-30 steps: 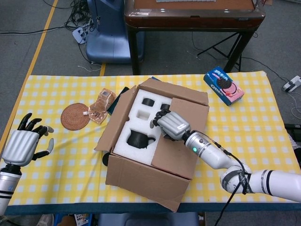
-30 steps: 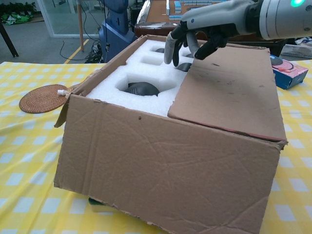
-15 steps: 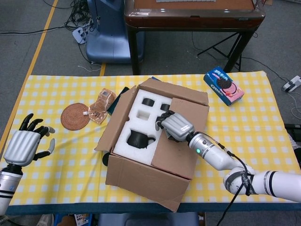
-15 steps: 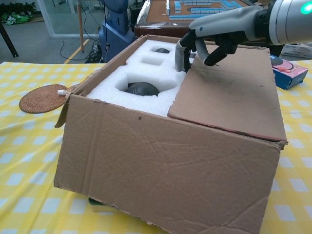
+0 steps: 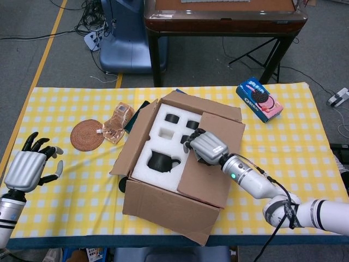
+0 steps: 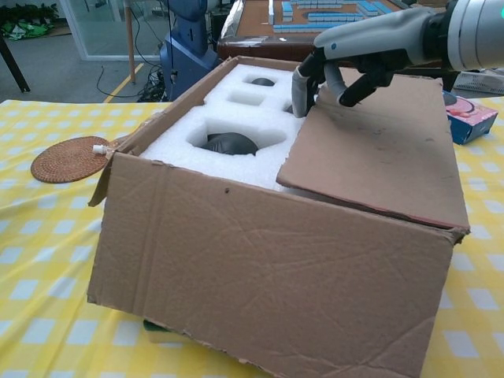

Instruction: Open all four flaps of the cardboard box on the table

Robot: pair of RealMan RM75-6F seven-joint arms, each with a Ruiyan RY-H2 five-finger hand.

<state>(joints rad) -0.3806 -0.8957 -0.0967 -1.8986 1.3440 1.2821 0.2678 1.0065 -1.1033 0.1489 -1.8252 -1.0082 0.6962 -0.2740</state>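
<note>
Right hand (image 5: pixel 206 147) sits over the cardboard box (image 5: pixel 177 169), fingers (image 6: pixel 302 87) curled down over the free edge of the one flap (image 6: pixel 378 150) lying across the box top; fingertips hook at that edge, beside the white foam insert (image 6: pixel 236 130). Whether they grip the flap or merely touch it, cannot tell. Flap edge is lifted slightly off the foam.

Left hand (image 5: pixel 30 166) hovers at the near left corner of the counter (image 5: pixel 65 213), holding nothing, fingers spread and pointing forward, well apart from the box.

Box stands mid-counter on the yellow checked cloth, turned at an angle. Near flap hangs down the front; left flap stands out to the side; far flap is folded outward at the back. Right flap alone covers part of the opening.

Foam insert holds a dark teapot (image 5: pixel 162 161) in the near recess and dark cups (image 5: pixel 172 118) in the far recesses.

Left of the box: round woven coaster (image 5: pixel 86 135), and a clear plastic item (image 5: pixel 118 122) just beside it, close to the box's left flap.

Far right on the counter: blue and pink biscuit packet (image 5: pixel 259 99), well apart from the box.

Beyond the counter: dark wooden table (image 5: pixel 223 19) and a blue chair on the floor.
</note>
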